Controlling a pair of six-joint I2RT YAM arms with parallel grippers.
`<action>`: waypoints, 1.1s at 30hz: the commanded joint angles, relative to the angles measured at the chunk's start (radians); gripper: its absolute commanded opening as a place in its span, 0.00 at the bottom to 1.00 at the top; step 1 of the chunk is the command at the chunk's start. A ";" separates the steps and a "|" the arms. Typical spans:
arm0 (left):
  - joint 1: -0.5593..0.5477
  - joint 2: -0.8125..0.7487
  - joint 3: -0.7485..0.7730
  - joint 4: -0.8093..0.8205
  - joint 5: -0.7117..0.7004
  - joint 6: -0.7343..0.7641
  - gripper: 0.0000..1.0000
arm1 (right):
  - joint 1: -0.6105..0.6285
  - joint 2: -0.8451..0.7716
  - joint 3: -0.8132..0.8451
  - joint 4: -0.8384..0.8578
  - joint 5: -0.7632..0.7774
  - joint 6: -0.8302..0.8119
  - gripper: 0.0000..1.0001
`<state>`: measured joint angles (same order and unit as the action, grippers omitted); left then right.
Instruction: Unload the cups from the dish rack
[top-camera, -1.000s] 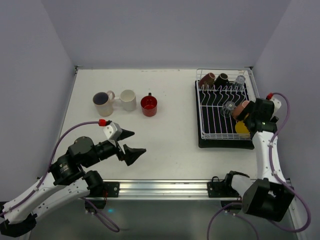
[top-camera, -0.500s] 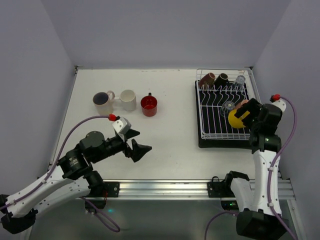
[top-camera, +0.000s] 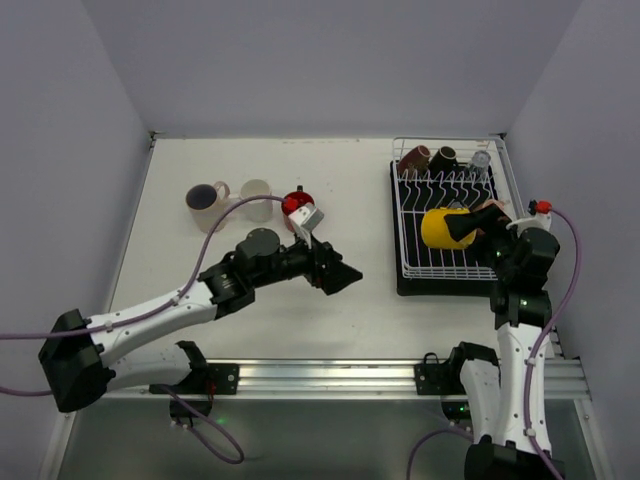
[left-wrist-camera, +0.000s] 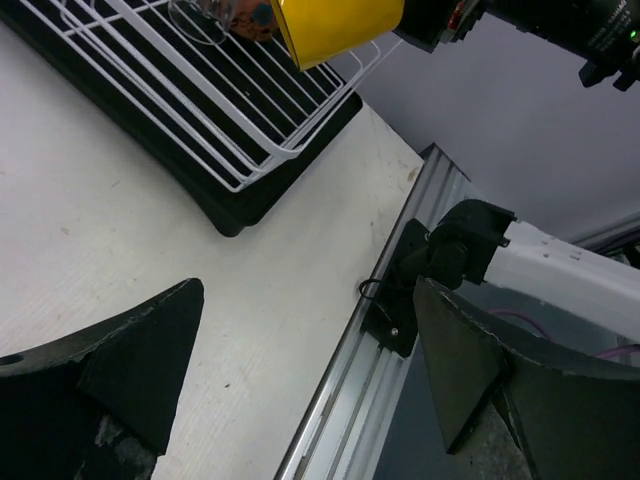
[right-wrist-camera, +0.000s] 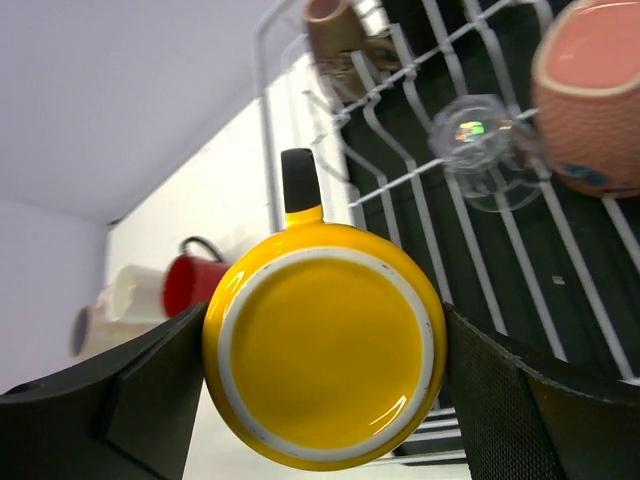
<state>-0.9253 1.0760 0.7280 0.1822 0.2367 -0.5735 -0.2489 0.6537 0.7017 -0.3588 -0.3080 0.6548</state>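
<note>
Over the near half of the dish rack (top-camera: 408, 262), the right claw (right-wrist-camera: 325, 335) is gripping a yellow mug (top-camera: 438, 228) across its body, one finger pressing on each side, and holding it on its side above the wires. In the right wrist view the mug's white-ringed base is facing the camera and its black handle (right-wrist-camera: 298, 180) is sticking up from the top edge. Just beyond it a pink cup (right-wrist-camera: 590, 105) and a clear glass (right-wrist-camera: 480, 145) are sitting among the prongs, near the mug but not touching it. At the rack's far end a brown mug (top-camera: 415, 158), a black mug (top-camera: 443, 156) and a second clear glass (top-camera: 481, 159) are lining up along the rim. The white wire rack is sitting on a black tray (top-camera: 440, 288) that is running close along the right edge of the surface (top-camera: 350, 170), its near edge stopping short of the aluminium rail (top-camera: 330, 372).

The left claw (top-camera: 340, 277) is hanging over the middle of the surface with its fingers spread wide and nothing between them. It is facing the tray's left edge, with a strip of bare surface lying between the two. Behind its wrist a red mug (top-camera: 292, 203), a white mug (top-camera: 257, 192) and a pale mug (top-camera: 205, 198) with a purple inside are standing in a row, well apart from the rack. Bare surface is stretching from them to the far and left edges.
</note>
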 joint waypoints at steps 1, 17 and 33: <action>-0.004 0.100 0.117 0.246 0.055 -0.104 0.90 | 0.007 -0.075 -0.010 0.260 -0.241 0.152 0.39; -0.003 0.436 0.257 0.562 0.182 -0.299 0.81 | 0.042 -0.178 -0.176 0.578 -0.614 0.439 0.39; -0.004 0.404 0.173 0.749 0.248 -0.384 0.00 | 0.272 -0.112 -0.245 0.687 -0.487 0.467 0.53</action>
<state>-0.9119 1.5291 0.9199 0.9245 0.5102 -1.0504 -0.0212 0.5213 0.4534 0.2890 -0.8276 1.1278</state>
